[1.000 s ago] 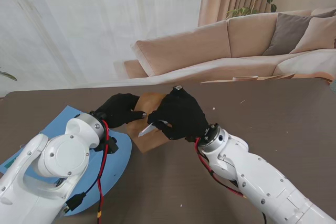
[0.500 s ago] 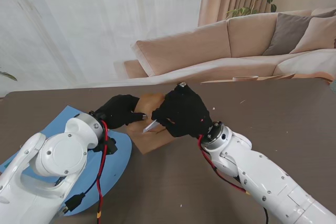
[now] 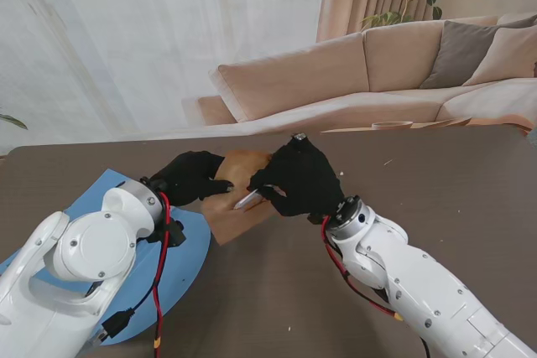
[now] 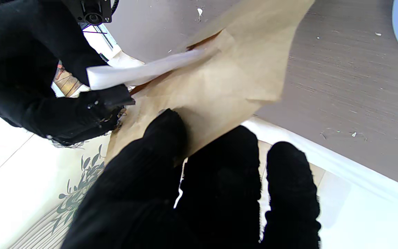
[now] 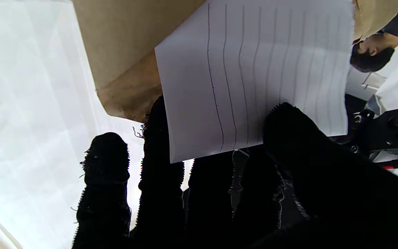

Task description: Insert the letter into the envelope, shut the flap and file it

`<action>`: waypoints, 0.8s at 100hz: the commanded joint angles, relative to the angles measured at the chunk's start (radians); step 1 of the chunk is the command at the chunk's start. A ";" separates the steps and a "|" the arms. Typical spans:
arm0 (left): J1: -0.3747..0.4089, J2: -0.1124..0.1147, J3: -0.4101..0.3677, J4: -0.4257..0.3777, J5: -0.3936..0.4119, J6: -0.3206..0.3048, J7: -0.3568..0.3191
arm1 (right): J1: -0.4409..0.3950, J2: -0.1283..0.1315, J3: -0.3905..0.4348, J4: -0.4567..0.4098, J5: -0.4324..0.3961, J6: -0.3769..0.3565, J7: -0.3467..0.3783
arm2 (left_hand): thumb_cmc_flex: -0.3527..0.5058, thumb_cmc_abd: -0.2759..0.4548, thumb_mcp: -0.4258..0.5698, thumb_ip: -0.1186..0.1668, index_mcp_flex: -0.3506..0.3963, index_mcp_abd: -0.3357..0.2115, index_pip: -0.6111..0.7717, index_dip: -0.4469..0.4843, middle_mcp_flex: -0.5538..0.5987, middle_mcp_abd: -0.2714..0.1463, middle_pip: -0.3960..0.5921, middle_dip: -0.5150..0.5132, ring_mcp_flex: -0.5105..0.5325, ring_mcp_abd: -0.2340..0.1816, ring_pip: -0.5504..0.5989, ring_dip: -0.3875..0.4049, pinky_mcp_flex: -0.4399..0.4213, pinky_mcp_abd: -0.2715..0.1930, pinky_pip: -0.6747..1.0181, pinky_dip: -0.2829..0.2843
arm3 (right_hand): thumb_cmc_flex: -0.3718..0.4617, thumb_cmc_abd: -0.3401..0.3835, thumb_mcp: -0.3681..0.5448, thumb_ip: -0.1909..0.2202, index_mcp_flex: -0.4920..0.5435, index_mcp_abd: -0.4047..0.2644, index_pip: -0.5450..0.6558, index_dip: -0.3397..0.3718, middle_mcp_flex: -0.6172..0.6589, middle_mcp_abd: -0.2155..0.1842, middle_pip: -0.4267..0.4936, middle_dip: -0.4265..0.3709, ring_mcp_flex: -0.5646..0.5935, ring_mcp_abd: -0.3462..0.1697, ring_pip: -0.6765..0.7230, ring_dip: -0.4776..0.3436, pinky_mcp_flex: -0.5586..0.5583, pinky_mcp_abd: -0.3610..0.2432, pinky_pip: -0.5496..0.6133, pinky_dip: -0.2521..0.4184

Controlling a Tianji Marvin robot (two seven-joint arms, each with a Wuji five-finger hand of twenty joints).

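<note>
Shifted up and right across the stand frame since a second ago: right hand (image 3: pixel 300 180), pinching the lined white letter (image 5: pixel 254 76) between thumb and fingers, sheet edge now at the mouth of the brown envelope (image 3: pixel 239 199) near frame centre. Left hand (image 3: pixel 190 176) clamped on the envelope's left edge, holding it lifted off the dark table (image 3: pixel 436 182) beside the blue folder (image 3: pixel 180 270) at lower left. Judged early: insertion barely begun, most of the sheet outside; flap closing and filing not yet done.
</note>
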 commanded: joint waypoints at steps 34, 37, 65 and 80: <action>0.012 -0.008 -0.001 -0.017 -0.004 -0.005 -0.003 | -0.017 -0.030 -0.005 -0.017 0.040 0.062 0.044 | 0.117 0.091 0.049 0.048 0.038 -0.085 0.193 0.093 -0.022 0.029 0.025 0.013 0.044 -0.034 0.033 0.008 0.007 0.021 0.037 0.026 | -0.024 -0.056 -0.090 0.081 -0.008 0.090 0.132 -0.076 0.013 0.038 0.116 0.053 -0.032 0.047 0.047 0.028 -0.027 0.055 0.006 0.053; 0.012 -0.008 -0.001 -0.018 -0.003 -0.005 -0.003 | -0.018 -0.031 -0.006 -0.018 0.041 0.066 0.046 | 0.117 0.091 0.049 0.048 0.039 -0.085 0.193 0.093 -0.022 0.028 0.025 0.013 0.044 -0.034 0.033 0.008 0.007 0.021 0.038 0.026 | -0.025 -0.061 -0.089 0.089 -0.008 0.095 0.136 -0.069 0.011 0.040 0.126 0.058 -0.033 0.047 0.051 0.031 -0.028 0.055 0.008 0.055; 0.011 -0.009 0.004 -0.025 -0.006 0.003 0.003 | -0.003 -0.033 -0.027 -0.008 0.044 0.065 0.050 | 0.117 0.092 0.049 0.048 0.037 -0.084 0.193 0.093 -0.023 0.030 0.026 0.012 0.044 -0.034 0.033 0.008 0.007 0.021 0.037 0.026 | -0.028 -0.087 -0.083 0.119 0.005 0.114 0.147 -0.053 0.019 0.044 0.154 0.071 -0.032 0.048 0.065 0.038 -0.031 0.058 0.014 0.066; 0.008 -0.011 0.013 -0.028 -0.007 0.013 0.012 | 0.006 -0.033 -0.043 0.002 0.044 0.064 0.046 | 0.117 0.092 0.050 0.047 0.037 -0.084 0.195 0.094 -0.023 0.029 0.027 0.012 0.044 -0.034 0.033 0.008 0.008 0.020 0.038 0.027 | -0.027 -0.095 -0.083 0.120 0.012 0.119 0.148 -0.056 0.027 0.043 0.154 0.070 -0.029 0.044 0.067 0.039 -0.029 0.056 0.015 0.068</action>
